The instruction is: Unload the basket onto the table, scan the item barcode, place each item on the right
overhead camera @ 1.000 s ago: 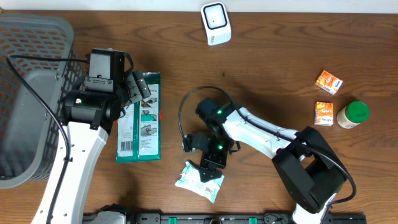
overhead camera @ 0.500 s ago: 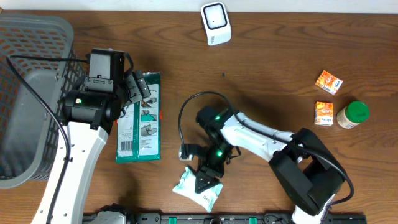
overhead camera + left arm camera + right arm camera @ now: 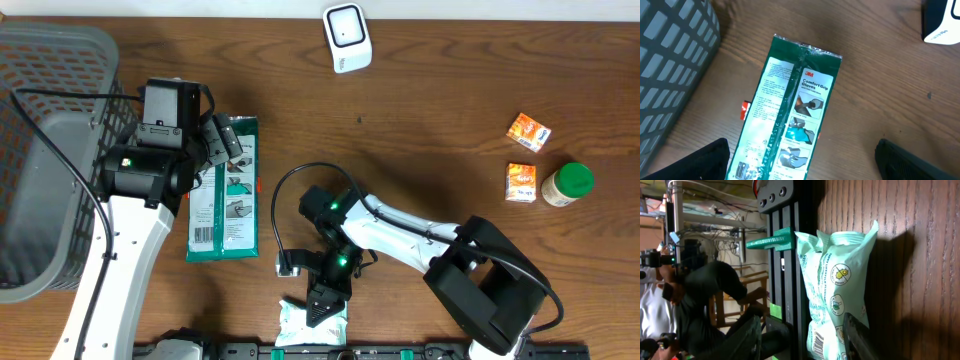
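Note:
A mint-green snack packet [image 3: 312, 325] lies at the table's front edge, partly over the black rail. Its barcode [image 3: 817, 342] shows near the bottom of the right wrist view. My right gripper [image 3: 326, 298] is down over the packet [image 3: 832, 280]. One finger [image 3: 860, 337] rests against the packet's side, while the other finger [image 3: 747, 335] stands apart past the table edge, so the jaws are open around it. The white scanner [image 3: 345, 37] stands at the table's back. My left gripper [image 3: 807, 162] hangs open above a green glove package [image 3: 225, 190].
A grey mesh basket [image 3: 50, 150] fills the left side. Two orange cartons [image 3: 528, 131] [image 3: 520, 182] and a green-lidded jar [image 3: 567, 185] sit at the right. The black frame rail [image 3: 420, 350] runs along the front edge. The right arm's cable [image 3: 275, 215] loops over the wood.
My right gripper has moved toward the front edge, and the mint packet has slid with it onto the rail. Its jaws have narrowed. The left arm has not moved.

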`<state>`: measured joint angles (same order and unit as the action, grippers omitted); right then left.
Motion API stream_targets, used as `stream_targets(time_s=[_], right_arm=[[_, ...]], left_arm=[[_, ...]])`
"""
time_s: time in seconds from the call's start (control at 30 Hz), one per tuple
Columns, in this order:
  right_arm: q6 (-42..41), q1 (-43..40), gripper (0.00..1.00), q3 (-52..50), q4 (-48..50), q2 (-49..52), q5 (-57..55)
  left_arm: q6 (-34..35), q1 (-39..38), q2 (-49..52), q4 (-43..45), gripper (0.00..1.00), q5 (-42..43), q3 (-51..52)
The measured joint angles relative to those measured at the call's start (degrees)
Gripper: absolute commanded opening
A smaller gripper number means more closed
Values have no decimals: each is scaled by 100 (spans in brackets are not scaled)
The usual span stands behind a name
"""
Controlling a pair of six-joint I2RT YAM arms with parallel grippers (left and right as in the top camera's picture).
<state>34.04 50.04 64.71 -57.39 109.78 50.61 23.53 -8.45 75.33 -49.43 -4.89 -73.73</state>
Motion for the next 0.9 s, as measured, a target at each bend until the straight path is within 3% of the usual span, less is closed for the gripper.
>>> stream_targets(time_s=[0.27, 0.9], right_arm=[[2, 0, 41, 0, 28, 0, -2], [0, 0, 41, -2, 72, 0, 0]], left_arm=[[2, 0, 0, 2, 93, 0, 0], [2, 0, 0, 2, 93, 0, 0]])
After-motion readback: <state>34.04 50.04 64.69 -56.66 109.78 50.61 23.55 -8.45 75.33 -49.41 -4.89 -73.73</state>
